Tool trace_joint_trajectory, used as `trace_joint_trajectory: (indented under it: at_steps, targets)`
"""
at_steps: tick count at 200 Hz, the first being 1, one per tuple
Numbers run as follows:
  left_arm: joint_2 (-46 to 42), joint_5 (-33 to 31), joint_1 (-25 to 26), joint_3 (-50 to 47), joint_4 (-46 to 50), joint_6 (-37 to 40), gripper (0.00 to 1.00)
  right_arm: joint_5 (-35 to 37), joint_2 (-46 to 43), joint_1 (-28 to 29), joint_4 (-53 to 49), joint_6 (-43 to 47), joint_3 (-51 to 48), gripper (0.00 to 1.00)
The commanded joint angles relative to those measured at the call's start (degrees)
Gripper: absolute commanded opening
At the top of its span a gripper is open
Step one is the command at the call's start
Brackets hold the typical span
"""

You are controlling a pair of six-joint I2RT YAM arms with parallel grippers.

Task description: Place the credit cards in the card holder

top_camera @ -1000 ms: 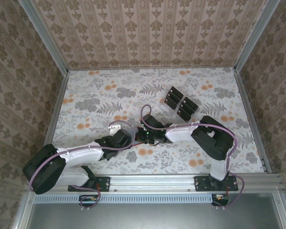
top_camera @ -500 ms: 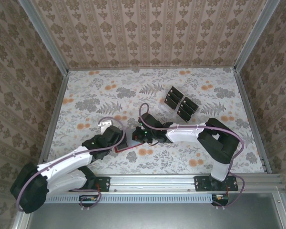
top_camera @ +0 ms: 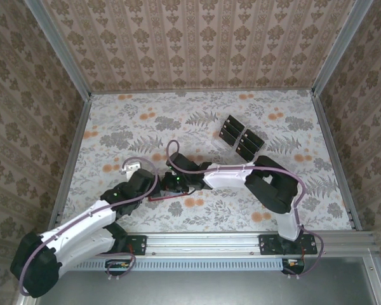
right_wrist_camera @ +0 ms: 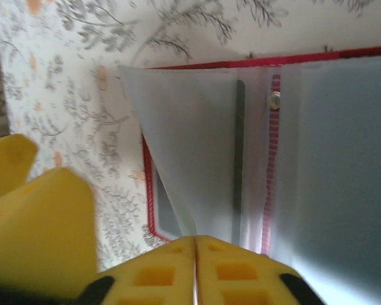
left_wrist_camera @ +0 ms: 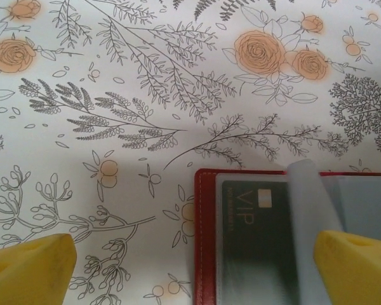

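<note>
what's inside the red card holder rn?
A dark VIP card sits flat in the open card holder. A frosted plastic sleeve covers the rest; anything beneath it is hidden.

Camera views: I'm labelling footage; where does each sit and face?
Top external: above and behind the arms, looking down on the table; both arms show.
Left wrist: on the left arm, looking down at the card holder; open left claw shows below.
Right wrist: on the right arm, close over the card holder; right claw pinches its clear sleeve.
Shared: both wrist views show the card holder.
</note>
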State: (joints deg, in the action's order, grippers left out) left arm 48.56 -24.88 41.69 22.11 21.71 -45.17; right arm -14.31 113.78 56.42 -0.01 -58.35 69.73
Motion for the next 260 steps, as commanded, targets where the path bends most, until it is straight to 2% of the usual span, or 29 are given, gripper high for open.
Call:
trace_joint_trajectory:
  at_steps: [1, 17, 75, 132, 190, 225, 260]
  targets:
    - [-2.33, 1.28, 0.06, 0.30, -0.78, -1.46, 1.00, -3.34, 3.20, 1.54, -0.85, 0.50, 2.74, 0.24]
    - [-4.04, 0.59, -0.12, 0.30, 0.38, -1.84, 1.00, -4.05, 3.32, 1.67, -0.73, 0.75, 3.20, 0.32]
    - [-8.09, -0.56, -1.08, 0.26, 3.90, -2.37, 1.00, -3.77, -2.46, 1.50, -2.10, 3.54, 2.28, 0.47]
    - [-8.13, -0.12, -2.15, 0.87, 4.81, -2.21, 1.00, -4.68, -8.11, 0.72, -0.63, 5.39, 0.28, 0.54]
    - [-8.17, 0.26, -3.46, 1.62, 5.91, -1.77, 1.00, -6.09, -7.48, -1.41, 0.50, 4.73, 0.16, 0.52]
    - [-7.12, 1.13, -4.15, 1.43, 4.99, -1.07, 1.00, -0.34, -7.71, -2.98, -9.77, 9.80, 3.16, 0.45]
    - [-5.59, 1.42, -4.91, 1.45, 4.48, -0.61, 1.00, -0.72, -2.78, -2.94, -13.55, 12.38, 8.42, 0.40]
